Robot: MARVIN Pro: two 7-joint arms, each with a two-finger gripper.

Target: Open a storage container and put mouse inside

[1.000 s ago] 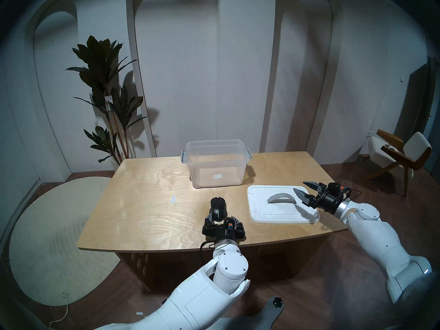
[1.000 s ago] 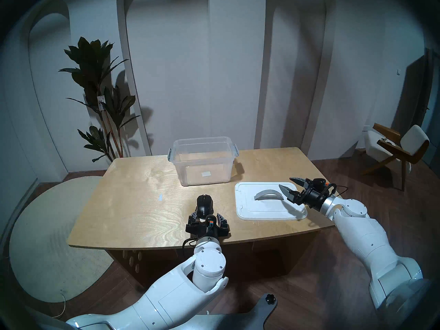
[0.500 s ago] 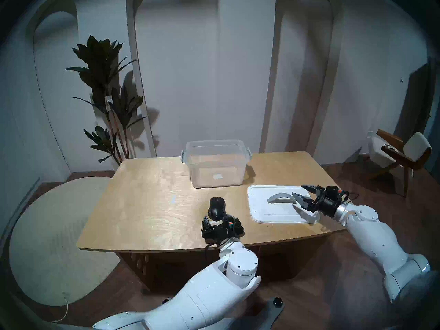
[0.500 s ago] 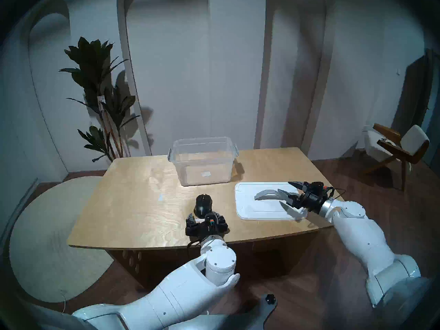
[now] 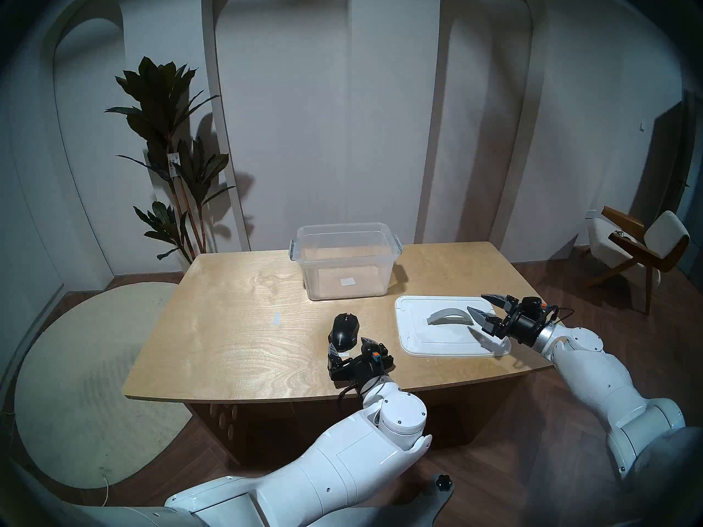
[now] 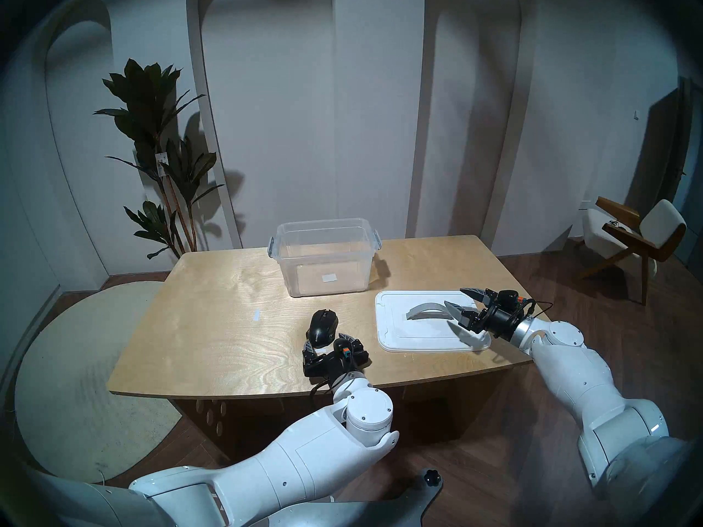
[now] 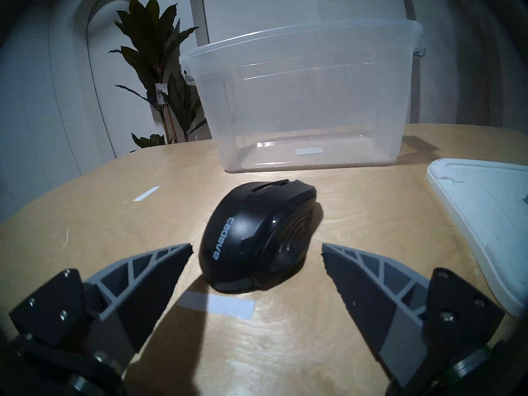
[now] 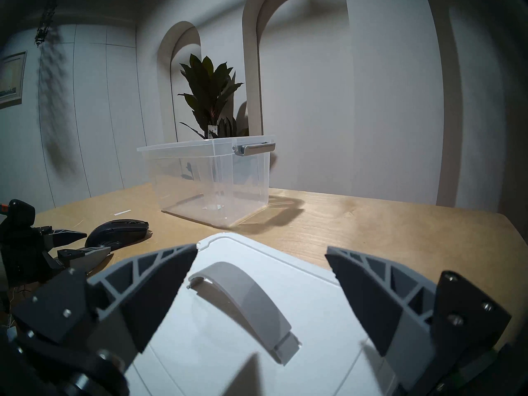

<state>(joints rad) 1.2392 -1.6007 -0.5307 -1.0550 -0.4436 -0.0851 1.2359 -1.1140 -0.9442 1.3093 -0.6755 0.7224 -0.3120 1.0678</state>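
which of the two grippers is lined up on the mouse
The left gripper: its open jaws flank the black mouse without touching. The right gripper hangs open over the lid's handle.

Clear plastic tub (image 5: 344, 262), matt black mouse (image 7: 257, 232), glossy wood-grain table (image 5: 236, 336).

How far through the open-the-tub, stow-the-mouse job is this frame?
Done: the storage container is open, and its lid lies flat on the table. In hand: the left gripper, jaws open, flanks the mouse without gripping it. The right gripper hangs open over the lid. Left: grasp the mouse, lift it and place it in the container.
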